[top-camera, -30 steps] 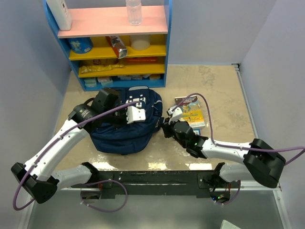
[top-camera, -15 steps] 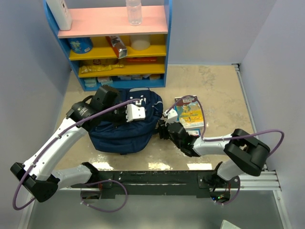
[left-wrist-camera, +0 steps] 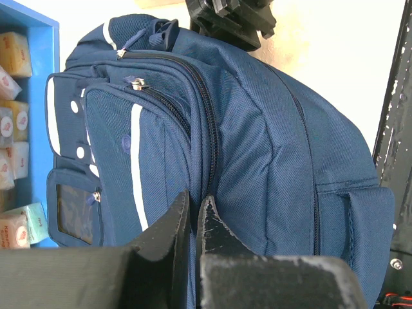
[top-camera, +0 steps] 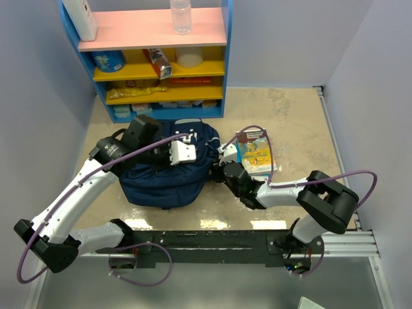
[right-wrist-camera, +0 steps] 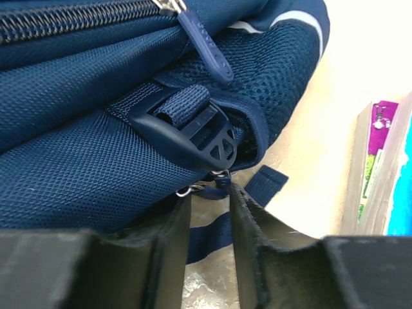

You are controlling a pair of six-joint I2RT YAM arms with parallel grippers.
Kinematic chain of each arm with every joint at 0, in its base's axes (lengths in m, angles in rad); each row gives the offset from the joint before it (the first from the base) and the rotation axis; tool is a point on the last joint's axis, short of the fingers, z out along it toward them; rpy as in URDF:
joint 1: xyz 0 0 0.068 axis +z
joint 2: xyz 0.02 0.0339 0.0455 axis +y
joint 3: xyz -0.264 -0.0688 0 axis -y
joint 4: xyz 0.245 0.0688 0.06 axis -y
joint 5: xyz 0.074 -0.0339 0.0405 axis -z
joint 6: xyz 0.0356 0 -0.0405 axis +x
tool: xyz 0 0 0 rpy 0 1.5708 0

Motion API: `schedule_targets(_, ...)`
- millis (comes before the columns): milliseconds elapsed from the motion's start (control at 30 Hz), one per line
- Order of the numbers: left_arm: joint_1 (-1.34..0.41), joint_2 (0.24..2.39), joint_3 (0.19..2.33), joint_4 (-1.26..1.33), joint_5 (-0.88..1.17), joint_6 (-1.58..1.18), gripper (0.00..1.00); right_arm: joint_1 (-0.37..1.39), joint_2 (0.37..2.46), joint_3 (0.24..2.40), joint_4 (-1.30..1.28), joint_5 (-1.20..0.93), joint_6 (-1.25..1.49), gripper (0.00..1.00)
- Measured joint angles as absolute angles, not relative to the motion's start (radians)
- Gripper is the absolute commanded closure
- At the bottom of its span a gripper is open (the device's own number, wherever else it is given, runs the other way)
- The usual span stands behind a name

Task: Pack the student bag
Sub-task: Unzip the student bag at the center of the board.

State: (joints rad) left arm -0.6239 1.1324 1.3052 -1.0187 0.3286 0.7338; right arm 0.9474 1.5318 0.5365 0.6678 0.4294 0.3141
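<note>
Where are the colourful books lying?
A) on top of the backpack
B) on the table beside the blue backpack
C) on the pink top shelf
B: in the top view the books lie flat on the table, just right of the backpack, not on it.

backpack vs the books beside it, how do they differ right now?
The backpack is navy fabric, bulky and domed; the books are brightly coloured, thin and flat. The left gripper and right gripper are both at the backpack; neither touches the books. Backpack and books both lie on the table.
</note>
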Motion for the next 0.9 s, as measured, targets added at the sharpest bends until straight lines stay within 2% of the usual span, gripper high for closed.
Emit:
schedule_targets(33,-0.624,1.133,1.305,-1.019,0.329,0.734,1.00,0.949,1.538,0.537,0.675,0.429,0.317,0.81)
schedule_targets(67,-0.624,1.133,1.305,-1.019,0.329,0.734,1.00,0.949,1.545,0.537,0.681,0.429,0.321,0.89)
schedule_targets(167,-0.624,1.134,1.305,-1.019,0.327,0.734,1.00,0.951,1.557,0.537,0.695,0.429,0.329,0.99)
schedule_targets(433,-0.624,1.134,1.305,-1.019,0.325,0.734,1.00,0.951,1.535,0.530,0.689,0.437,0.337,1.00)
schedule_targets(900,-0.625,1.134,1.305,-1.012,0.343,0.734,1.00,0.965,1.297,0.453,0.545,0.430,0.346,1.00)
